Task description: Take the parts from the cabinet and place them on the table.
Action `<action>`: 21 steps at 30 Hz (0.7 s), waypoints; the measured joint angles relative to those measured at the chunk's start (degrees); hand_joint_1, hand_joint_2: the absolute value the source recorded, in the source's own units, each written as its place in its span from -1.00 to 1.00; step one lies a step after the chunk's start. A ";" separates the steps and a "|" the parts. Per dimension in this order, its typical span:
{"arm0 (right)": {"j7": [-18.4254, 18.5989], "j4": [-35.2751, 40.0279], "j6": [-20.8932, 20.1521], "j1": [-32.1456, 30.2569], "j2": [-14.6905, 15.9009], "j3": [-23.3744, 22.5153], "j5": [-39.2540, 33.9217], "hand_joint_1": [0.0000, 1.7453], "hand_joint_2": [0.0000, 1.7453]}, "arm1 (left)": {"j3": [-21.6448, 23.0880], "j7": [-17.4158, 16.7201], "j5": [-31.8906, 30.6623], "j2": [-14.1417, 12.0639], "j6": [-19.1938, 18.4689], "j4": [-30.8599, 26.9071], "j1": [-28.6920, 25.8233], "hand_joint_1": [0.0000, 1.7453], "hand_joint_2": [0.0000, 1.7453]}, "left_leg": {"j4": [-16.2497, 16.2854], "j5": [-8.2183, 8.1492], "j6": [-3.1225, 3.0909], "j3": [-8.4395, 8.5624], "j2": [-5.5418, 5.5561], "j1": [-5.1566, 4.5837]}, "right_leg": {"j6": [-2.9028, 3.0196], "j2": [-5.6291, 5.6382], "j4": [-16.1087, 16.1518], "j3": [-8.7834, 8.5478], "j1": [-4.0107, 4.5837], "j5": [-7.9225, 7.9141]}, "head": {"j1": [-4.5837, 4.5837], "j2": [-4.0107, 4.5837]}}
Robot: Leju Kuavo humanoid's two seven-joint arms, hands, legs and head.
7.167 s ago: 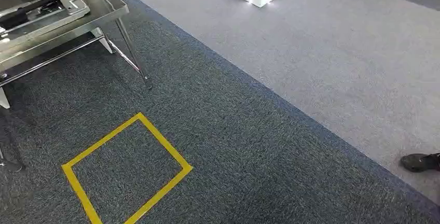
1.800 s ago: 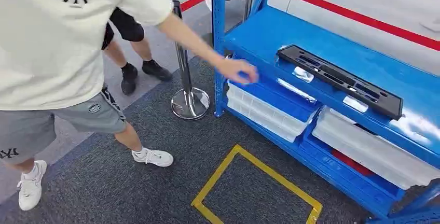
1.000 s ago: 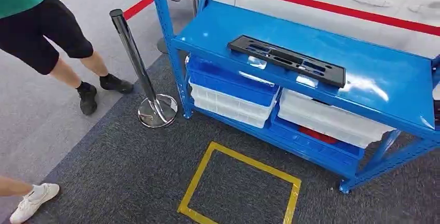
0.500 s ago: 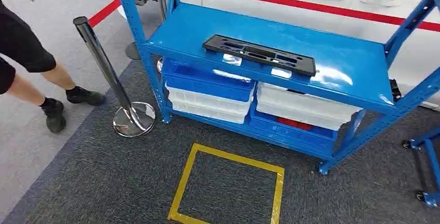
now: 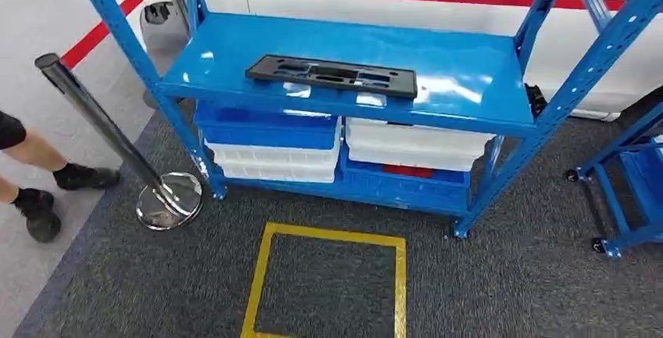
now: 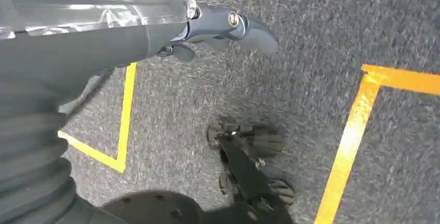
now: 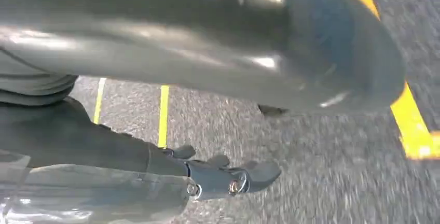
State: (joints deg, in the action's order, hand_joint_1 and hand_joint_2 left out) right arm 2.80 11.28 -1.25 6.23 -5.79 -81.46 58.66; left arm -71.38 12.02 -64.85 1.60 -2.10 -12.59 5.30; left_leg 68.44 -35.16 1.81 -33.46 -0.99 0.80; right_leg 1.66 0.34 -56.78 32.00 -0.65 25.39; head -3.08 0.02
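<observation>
1. dark grey carpet (image 5: 156,291) runs under a blue cabinet (image 5: 469,72), with a yellow tape square (image 5: 324,283) marked in front of it.
2. the left hand (image 6: 218,32) hangs over the carpet, fingers loosely apart, holding nothing; the right hand (image 7: 223,175) hangs likewise, empty.
3. the black part (image 5: 332,77) lies flat on the cabinet's top shelf, well apart from both hands.
4. risks: a reach from too far off could shove the long part off the shelf; the stanchion (image 5: 117,146) and a person's legs (image 5: 35,177) stand near the left.

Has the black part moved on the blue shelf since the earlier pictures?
No. The black part lies at the same place near the front edge of the blue shelf; only the camera turned.
</observation>
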 joint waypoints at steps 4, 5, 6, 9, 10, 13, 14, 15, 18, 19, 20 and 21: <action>0.02 0.00 -0.11 -0.13 0.00 0.00 0.00 -1.00 -1.00 | 0.00 0.11 0.09 -0.02 0.00 0.00 -0.12 -1.00 1.00 | 2.53 2.15 -0.28 -2.04 0.50 -0.02 | 0.04 2.82 -0.30 -0.09 0.28 0.09 | 0.00 0.00; 0.02 0.00 -0.13 -0.10 -0.02 0.02 0.00 -1.00 -1.00 | 0.00 0.18 0.09 -0.02 0.00 0.00 -0.09 -1.00 1.00 | -3.28 5.54 -0.58 0.43 0.99 -0.02 | -0.04 3.68 -0.37 -0.25 0.32 0.14 | 0.00 0.00; 0.02 0.00 -0.15 -0.09 -0.07 0.02 0.00 -1.00 -1.00 | 0.00 0.20 0.09 -0.02 0.00 0.00 -0.09 -1.00 1.00 | -8.89 8.36 -0.97 2.80 2.82 -0.02 | -0.16 4.30 -0.44 -0.36 0.32 0.22 | 0.00 0.00; 0.00 0.00 -0.13 0.03 -0.22 0.02 0.00 -1.00 -1.00 | 0.00 0.28 0.11 -0.20 0.00 0.00 -0.08 -1.00 1.00 | -11.52 7.88 -1.44 3.64 4.24 -0.22 | -1.18 5.94 -0.71 0.33 0.22 0.04 | 0.00 0.00; 0.00 0.00 -0.09 -0.18 -0.22 0.02 0.00 -1.00 -1.00 | 0.00 0.33 0.09 -0.20 0.00 0.00 0.00 -1.00 1.00 | -11.40 7.85 -1.65 3.66 3.93 -0.37 | -1.59 6.38 -0.56 0.41 0.02 -0.09 | 0.00 0.00; 0.02 0.00 -0.20 -0.25 -0.17 0.11 0.64 -1.00 -1.00 | 0.00 0.50 0.11 -0.17 -0.11 0.00 0.24 -1.00 1.00 | -12.61 8.68 -2.89 4.15 2.40 0.21 | -2.48 2.35 -2.83 1.35 0.45 1.70 | 0.02 0.00; 0.33 0.00 -0.17 -0.16 -0.17 0.31 1.29 -1.00 -1.00 | 0.00 0.52 0.09 -0.17 -0.24 0.00 0.15 -1.00 1.00 | -12.60 8.69 -3.02 4.08 1.89 0.16 | -2.63 0.98 -6.34 3.16 0.38 4.03 | 0.00 0.00; 0.88 0.00 -0.04 -0.07 -0.17 0.66 1.84 -1.00 -1.00 | 0.00 0.52 0.09 -0.20 -0.31 0.00 -0.08 -1.00 1.00 | -12.58 8.67 -3.05 4.04 1.27 0.10 | -2.84 0.37 -11.20 5.52 0.22 6.53 | 0.02 0.00; 2.43 0.00 -0.39 -0.18 -0.20 1.22 2.12 -1.00 -1.00 | 0.00 0.52 0.00 -0.22 -0.44 0.00 -0.10 -1.00 1.00 | -12.44 8.63 -3.04 3.81 0.13 0.05 | -3.39 -0.02 -19.59 9.51 -0.27 8.82 | 0.02 0.00; 2.54 0.00 -0.39 -0.28 -0.20 1.27 2.14 -1.00 -1.00 | 0.00 0.52 -0.02 -0.22 -0.44 0.00 -0.05 -1.00 1.00 | -12.36 8.58 -2.95 3.84 -0.01 0.06 | -3.51 -0.07 -17.37 8.32 -0.41 6.93 | 0.02 0.00; 2.54 0.00 -0.39 -0.30 -0.17 1.36 2.14 -1.00 -1.00 | 0.00 0.52 -0.07 -0.22 -0.44 0.00 -0.02 -1.00 1.00 | -12.25 8.47 -2.78 3.92 -0.09 0.09 | -3.53 -0.12 -12.83 5.82 -0.57 4.29 | 0.02 0.00; 2.54 0.00 -0.39 -0.27 -0.07 1.57 2.14 -1.00 -1.00 | 0.00 0.52 -0.09 -0.22 -0.50 0.00 0.04 -1.00 1.00 | -12.06 8.31 -2.54 4.03 -0.14 0.12 | -3.42 -0.33 -6.97 2.69 -0.67 1.66 | 0.02 0.00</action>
State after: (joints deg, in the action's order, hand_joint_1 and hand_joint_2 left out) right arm 5.33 11.28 -1.64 5.96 -5.86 -79.89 60.81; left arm -71.38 12.55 -64.94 1.38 -2.60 -12.59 5.34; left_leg 56.37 -26.85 -0.72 -29.43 -1.13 0.92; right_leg -1.76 0.01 -63.75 34.69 -1.31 27.05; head -3.06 0.02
